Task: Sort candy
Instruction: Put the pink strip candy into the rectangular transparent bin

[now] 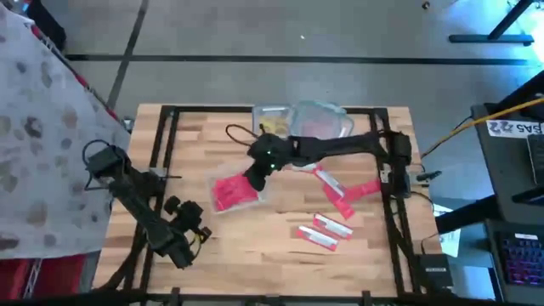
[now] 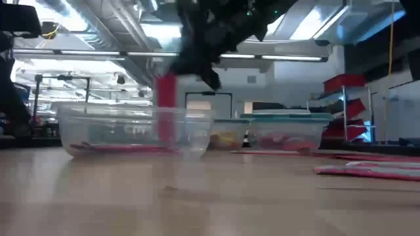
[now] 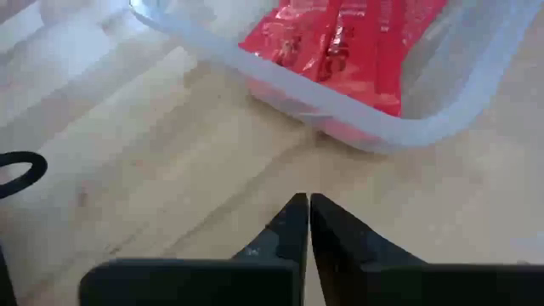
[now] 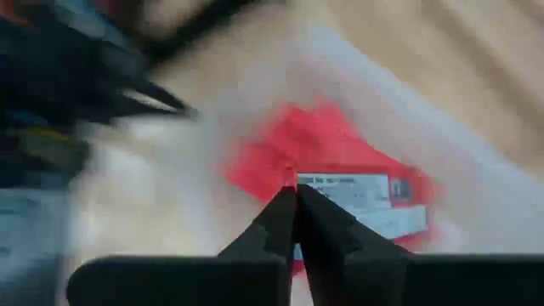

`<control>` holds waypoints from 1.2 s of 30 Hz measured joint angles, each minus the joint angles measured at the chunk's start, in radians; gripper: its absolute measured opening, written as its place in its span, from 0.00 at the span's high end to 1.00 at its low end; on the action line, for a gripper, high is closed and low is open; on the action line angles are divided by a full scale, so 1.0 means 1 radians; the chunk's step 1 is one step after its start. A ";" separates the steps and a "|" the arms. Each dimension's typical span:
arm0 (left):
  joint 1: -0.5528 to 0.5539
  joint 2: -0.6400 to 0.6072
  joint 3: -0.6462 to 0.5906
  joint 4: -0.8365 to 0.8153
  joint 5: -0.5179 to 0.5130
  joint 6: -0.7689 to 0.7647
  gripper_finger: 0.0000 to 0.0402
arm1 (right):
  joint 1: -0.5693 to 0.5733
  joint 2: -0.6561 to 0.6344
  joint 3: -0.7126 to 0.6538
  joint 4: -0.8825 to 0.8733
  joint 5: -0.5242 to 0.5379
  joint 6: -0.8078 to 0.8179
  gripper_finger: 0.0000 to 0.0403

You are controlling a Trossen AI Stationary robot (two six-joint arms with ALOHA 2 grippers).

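Right gripper (image 1: 255, 180): we find its fingers pressed fully together, gripping a red packet, poised above the clear tub (image 1: 219, 200) of red packets (image 1: 231, 192).
Left gripper (image 1: 201, 231): likewise closed but empty, waiting near the table's (image 1: 255, 255) front left.
Loose red packets (image 1: 323, 231): we count several lying right of the tub.

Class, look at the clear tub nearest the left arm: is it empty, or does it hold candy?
It holds candy. Red packets lie inside the clear tub; the high view shows red filling it too.
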 joint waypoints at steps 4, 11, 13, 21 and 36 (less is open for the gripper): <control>0.000 0.000 0.000 0.000 -0.001 0.000 1.00 | 0.026 0.020 0.003 0.145 -0.031 0.055 1.00; 0.000 0.000 0.000 0.000 -0.004 0.000 1.00 | 0.032 0.176 -0.007 0.276 -0.062 0.178 1.00; 0.000 0.000 0.000 0.000 -0.005 0.000 1.00 | 0.031 0.218 -0.007 0.377 -0.093 0.241 1.00; 0.000 0.000 0.000 0.000 -0.005 0.001 1.00 | 0.044 0.251 -0.006 0.529 -0.124 0.328 1.00; 0.000 0.000 0.000 0.006 -0.005 0.003 1.00 | 0.000 0.247 -0.006 0.158 0.057 0.117 0.93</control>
